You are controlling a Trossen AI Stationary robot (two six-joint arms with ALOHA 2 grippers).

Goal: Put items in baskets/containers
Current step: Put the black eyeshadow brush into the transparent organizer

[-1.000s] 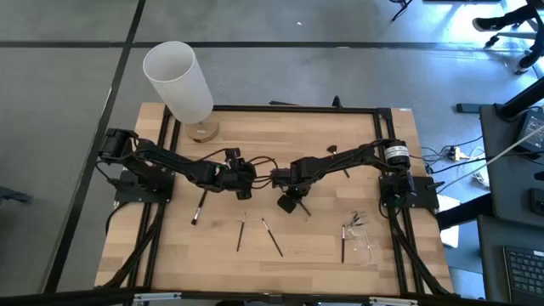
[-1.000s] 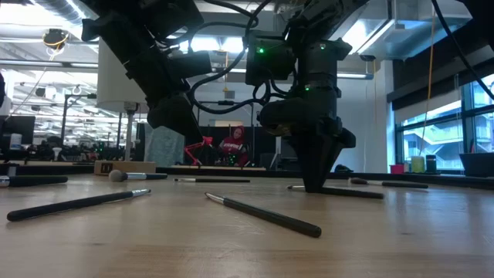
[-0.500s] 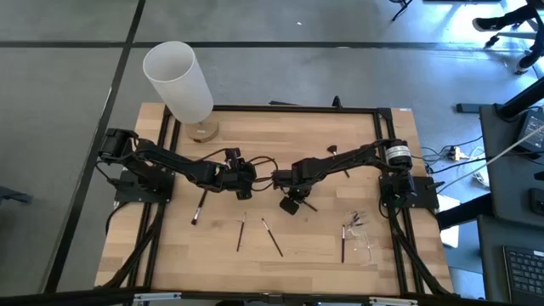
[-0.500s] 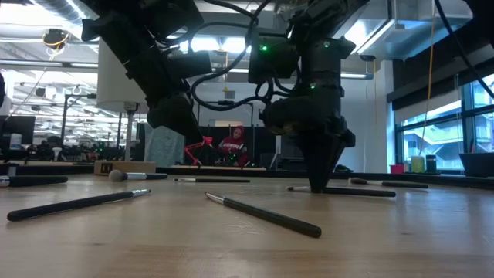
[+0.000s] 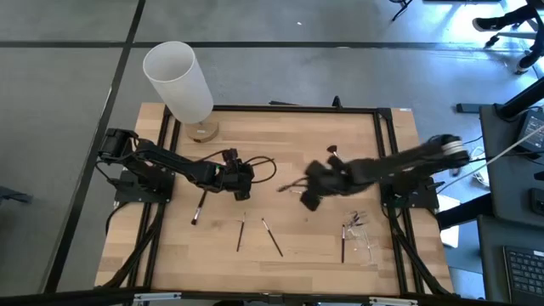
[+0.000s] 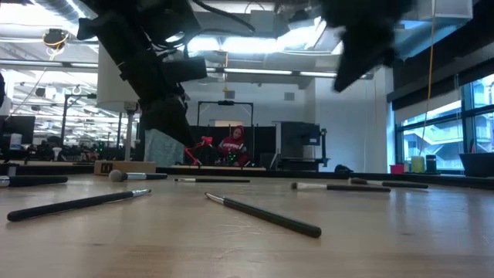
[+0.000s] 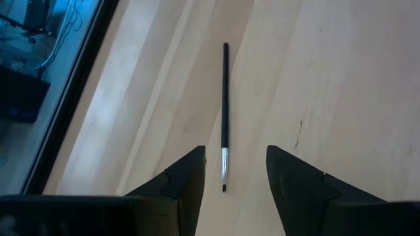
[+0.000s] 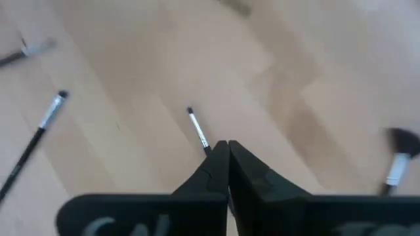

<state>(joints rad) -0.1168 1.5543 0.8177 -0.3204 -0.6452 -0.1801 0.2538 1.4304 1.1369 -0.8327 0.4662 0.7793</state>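
My right gripper (image 5: 303, 190) hangs above the table right of centre, shut and empty over a thin dark brush (image 5: 289, 185) with a silver ferrule. In the low view the right arm (image 6: 369, 37) is high and blurred. My left gripper (image 5: 239, 175) is open left of centre, its fingers on either side of a dark brush (image 7: 225, 111) in the left wrist view without touching it. More brushes lie flat near the front (image 5: 240, 231) (image 5: 272, 238) (image 5: 200, 204). The clear container (image 5: 364, 236) shows as glints near the right edge, with brushes (image 5: 343, 240) at it. My right gripper (image 8: 228, 147) holds nothing between its two shut fingers. The bristle end and ferrule (image 8: 203, 139) of the thin brush show past the fingertips; the handle is hidden behind them. The brush lies on the table.
A tall white cylinder (image 5: 178, 81) on a round wooden base (image 5: 202, 130) stands at the far left corner. A flared-head brush (image 5: 332, 150) lies far of the right arm. Two brushes (image 6: 340, 187) (image 6: 266, 215) lie in the low view's foreground. A black frame edges the table.
My right gripper has risen off the table and swung toward the right edge, fast enough to blur, leaving the thin brush on the table. The left arm has kept still.
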